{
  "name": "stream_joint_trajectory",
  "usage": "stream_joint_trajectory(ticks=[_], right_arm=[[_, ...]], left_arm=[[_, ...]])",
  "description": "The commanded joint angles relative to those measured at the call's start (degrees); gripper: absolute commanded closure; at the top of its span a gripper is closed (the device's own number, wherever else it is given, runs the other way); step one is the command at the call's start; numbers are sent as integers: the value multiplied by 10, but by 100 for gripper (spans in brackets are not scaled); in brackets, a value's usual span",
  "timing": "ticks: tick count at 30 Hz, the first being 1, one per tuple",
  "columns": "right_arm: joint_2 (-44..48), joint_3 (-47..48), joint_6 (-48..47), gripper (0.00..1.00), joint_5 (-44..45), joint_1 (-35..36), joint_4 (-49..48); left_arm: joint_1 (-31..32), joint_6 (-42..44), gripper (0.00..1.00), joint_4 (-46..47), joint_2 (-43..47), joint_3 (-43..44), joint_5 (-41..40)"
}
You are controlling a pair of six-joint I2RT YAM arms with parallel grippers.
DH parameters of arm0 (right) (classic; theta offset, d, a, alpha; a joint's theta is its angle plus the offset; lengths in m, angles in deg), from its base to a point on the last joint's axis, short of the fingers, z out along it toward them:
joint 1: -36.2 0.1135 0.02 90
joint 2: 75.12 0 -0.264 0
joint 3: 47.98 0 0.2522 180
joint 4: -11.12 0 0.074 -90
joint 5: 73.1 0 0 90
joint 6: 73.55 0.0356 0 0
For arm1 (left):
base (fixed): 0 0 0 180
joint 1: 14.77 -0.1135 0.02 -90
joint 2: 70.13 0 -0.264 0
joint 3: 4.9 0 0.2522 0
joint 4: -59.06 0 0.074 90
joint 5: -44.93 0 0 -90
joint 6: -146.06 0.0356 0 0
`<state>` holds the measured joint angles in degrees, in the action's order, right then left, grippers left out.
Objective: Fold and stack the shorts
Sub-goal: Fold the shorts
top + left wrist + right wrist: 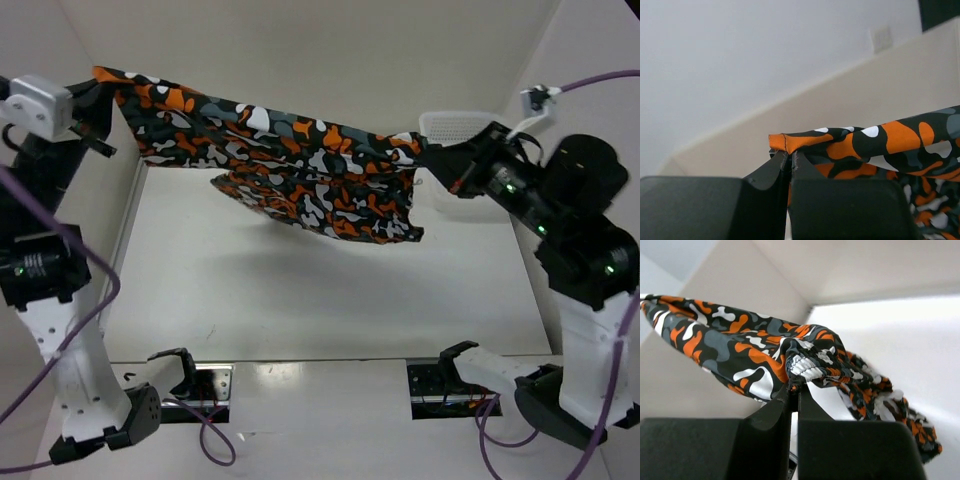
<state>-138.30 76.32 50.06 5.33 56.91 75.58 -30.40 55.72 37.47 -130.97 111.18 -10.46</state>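
A: Where are the camouflage shorts (290, 170) being held?
B: They are being stretched in the air above the table (300, 300), long axis running left to right.
A: By what?
B: One end is being pinched tight by the left gripper (789, 159), the other by the right gripper (793, 388); the right is nearer the front.

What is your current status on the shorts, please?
Both shut on the shorts: left gripper, right gripper. Shorts stretched between them, clear of the table. Nearby: basket, behind right gripper.

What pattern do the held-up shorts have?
The shorts have a blotchy camouflage print in orange, white, grey and black, clearest in the top external view.
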Motion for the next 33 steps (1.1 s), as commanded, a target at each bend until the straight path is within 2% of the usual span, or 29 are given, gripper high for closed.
stream_joint_trajectory(ticks=[1, 5, 8, 15, 20, 22, 27, 33], right_arm=[[22, 57, -38, 100, -34, 1, 79], [44, 36, -24, 100, -51, 1, 73], [60, -18, -7, 100, -40, 1, 50], [86, -259, 58, 100, 10, 1, -66], [11, -367, 64, 100, 43, -20, -149], [-22, -379, 64, 100, 73, -25, -189], [-177, -354, 52, 100, 88, -43, -239], [-337, -256, 39, 100, 78, -80, -266]], left_arm=[[-4, 3, 100, -11, 4, 97, -16], [-4, 3, 100, -26, -23, 173, -22], [-4, 3, 100, -33, -37, 179, -22], [-4, 3, 100, -8, -70, 33, -3], [2, 3, 100, 12, -144, -60, 10], [10, 3, 100, 19, -174, -72, 10], [21, 3, 100, 25, -284, -78, 16], [21, 3, 100, 0, -410, 1, 11]])
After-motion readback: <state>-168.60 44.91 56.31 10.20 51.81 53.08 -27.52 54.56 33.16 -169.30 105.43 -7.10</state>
